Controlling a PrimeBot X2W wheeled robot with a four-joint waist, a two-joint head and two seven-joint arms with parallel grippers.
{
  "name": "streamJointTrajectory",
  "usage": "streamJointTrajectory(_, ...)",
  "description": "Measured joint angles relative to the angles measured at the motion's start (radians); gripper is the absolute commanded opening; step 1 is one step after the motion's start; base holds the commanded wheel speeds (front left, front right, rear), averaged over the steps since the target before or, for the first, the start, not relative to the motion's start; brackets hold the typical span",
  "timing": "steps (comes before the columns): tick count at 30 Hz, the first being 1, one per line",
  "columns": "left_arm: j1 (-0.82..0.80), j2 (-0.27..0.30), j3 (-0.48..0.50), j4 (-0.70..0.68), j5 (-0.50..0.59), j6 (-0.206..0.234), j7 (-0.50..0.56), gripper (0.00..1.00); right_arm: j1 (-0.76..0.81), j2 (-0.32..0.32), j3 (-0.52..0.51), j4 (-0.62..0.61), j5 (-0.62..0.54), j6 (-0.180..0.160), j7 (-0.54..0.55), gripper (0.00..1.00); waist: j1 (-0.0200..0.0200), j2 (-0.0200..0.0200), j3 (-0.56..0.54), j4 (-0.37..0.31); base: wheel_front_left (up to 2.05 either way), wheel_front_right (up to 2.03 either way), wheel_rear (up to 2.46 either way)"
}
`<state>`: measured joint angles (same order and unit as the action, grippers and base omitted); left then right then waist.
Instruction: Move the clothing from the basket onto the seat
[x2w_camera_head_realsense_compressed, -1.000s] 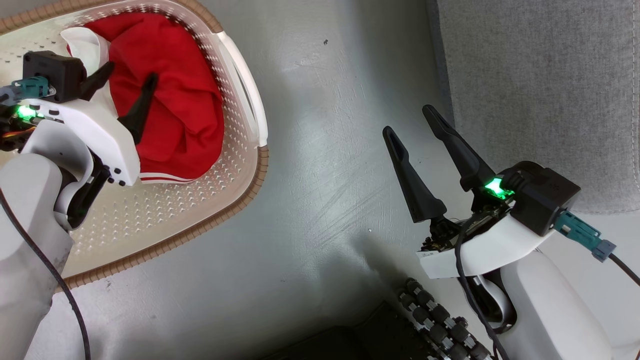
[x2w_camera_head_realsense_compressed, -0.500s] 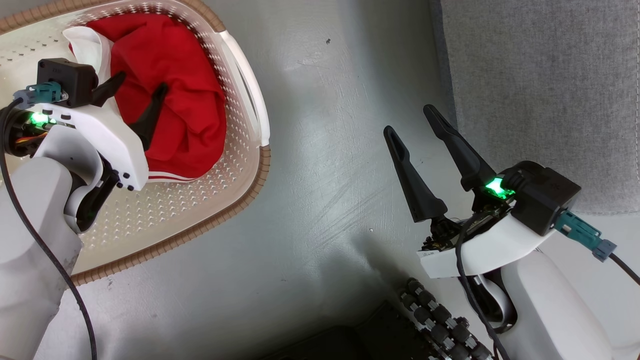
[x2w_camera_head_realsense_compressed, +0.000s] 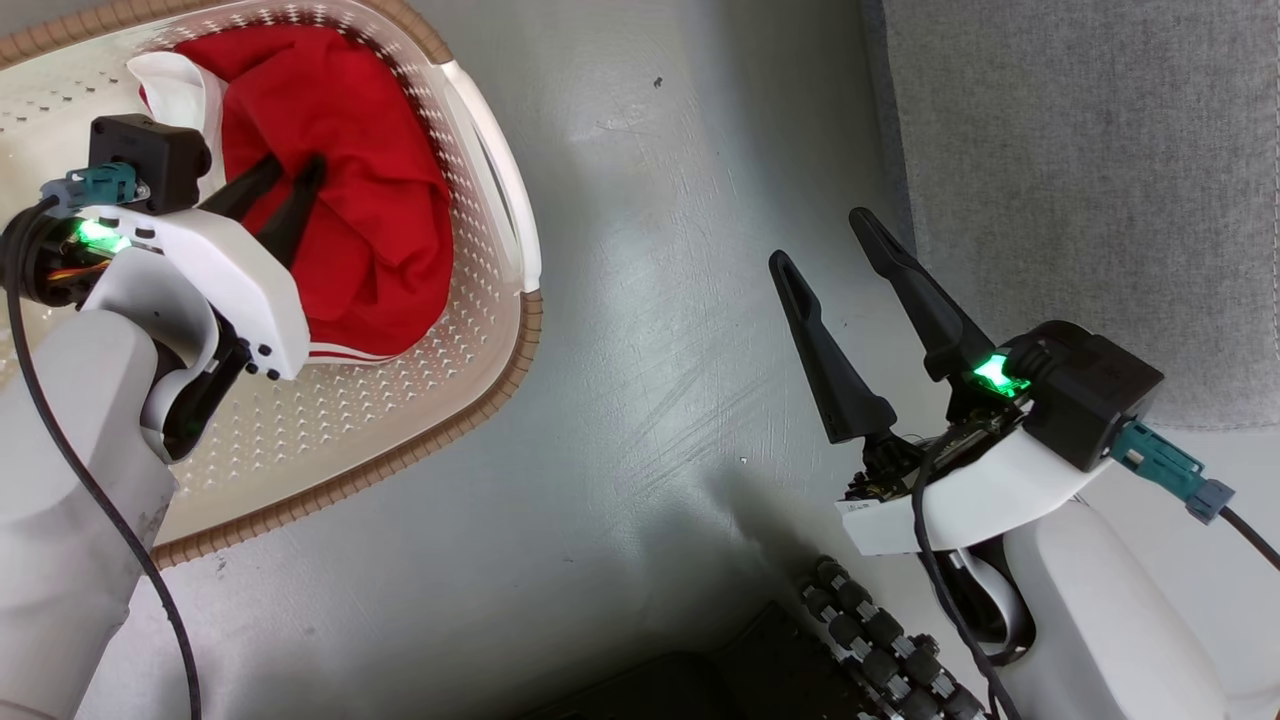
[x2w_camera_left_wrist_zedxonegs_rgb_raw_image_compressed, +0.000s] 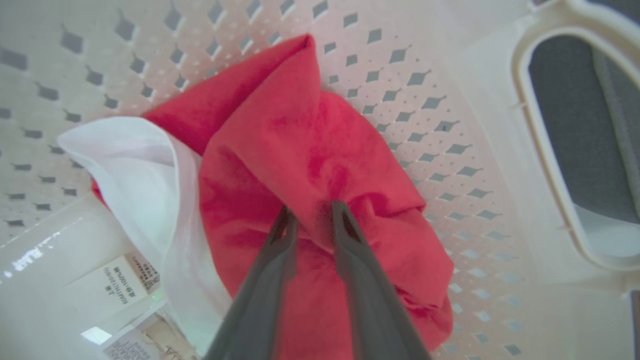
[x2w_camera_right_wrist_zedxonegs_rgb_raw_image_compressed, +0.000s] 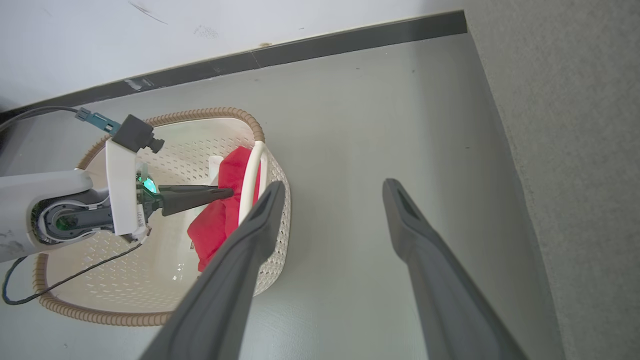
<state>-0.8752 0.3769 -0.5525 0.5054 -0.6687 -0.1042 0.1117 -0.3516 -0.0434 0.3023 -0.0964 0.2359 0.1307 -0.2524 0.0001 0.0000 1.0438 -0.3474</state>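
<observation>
Clothing for this task is one crumpled red fabric garment (x2w_camera_head_realsense_compressed: 370, 230) with a white inner panel. In the head view it lies at the upper left of the frame, inside the oval cream perforated plastic basket (x2w_camera_head_realsense_compressed: 400, 460) with the brown woven-look rim. The left gripper (x2w_camera_head_realsense_compressed: 297, 165) reaches into the basket, its dark fingers drawn narrow with their tips on the red cloth. The right gripper (x2w_camera_head_realsense_compressed: 822, 242) hangs at the lower right over the grey floor (x2w_camera_head_realsense_compressed: 650, 350), jaws spread wide and empty. The large grey upholstered seat (x2w_camera_head_realsense_compressed: 1080, 180) occupies the upper right, well apart from the basket.

In the left wrist view, the left gripper (x2w_camera_left_wrist_zedxonegs_rgb_raw_image_compressed: 312, 209) pinches a raised fold of the garment at centre frame; red cloth sits between the fingertips. A paper label (x2w_camera_left_wrist_zedxonegs_rgb_raw_image_compressed: 120, 285) shows on the basket floor at the lower left.

In the right wrist view, the right gripper (x2w_camera_right_wrist_zedxonegs_rgb_raw_image_compressed: 334, 187) stands wide open at bottom centre, with the basket at centre left and the seat along the right edge.

Step in hand, as judged: securing the grasp. Confirm that the fold sits deep between the fingers before lifting. Lift straight up until the trailing cloth clears the rim and the white side handle (x2w_camera_head_realsense_compressed: 490, 170), then carry across to the seat. A shallow pinch may slip.
</observation>
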Motion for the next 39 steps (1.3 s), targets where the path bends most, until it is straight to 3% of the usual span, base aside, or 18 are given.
streamJointTrajectory(3,-0.001,-0.002,-0.005,0.003,0.0,-0.004,-0.005,0.0,0.0,0.0,-0.001,0.0,0.0,0.0,0.0,1.0,0.0,0.0,0.0,0.001,0.0,0.0,0.0)
streamJointTrajectory(21,-0.001,-0.006,0.013,0.014,-0.046,-0.013,-0.07,0.0,-0.027,0.0,-0.026,0.012,-0.002,0.0,0.0,1.0,0.0,0.0,-0.02,0.011,0.0,0.0,0.0)
streamJointTrajectory(39,0.086,-0.01,0.043,-0.021,-0.112,-0.014,-0.205,0.0,-0.069,-0.001,-0.062,0.081,-0.052,0.0,-0.003,1.0,0.0,0.0,-0.104,0.072,0.0,0.0,0.0)
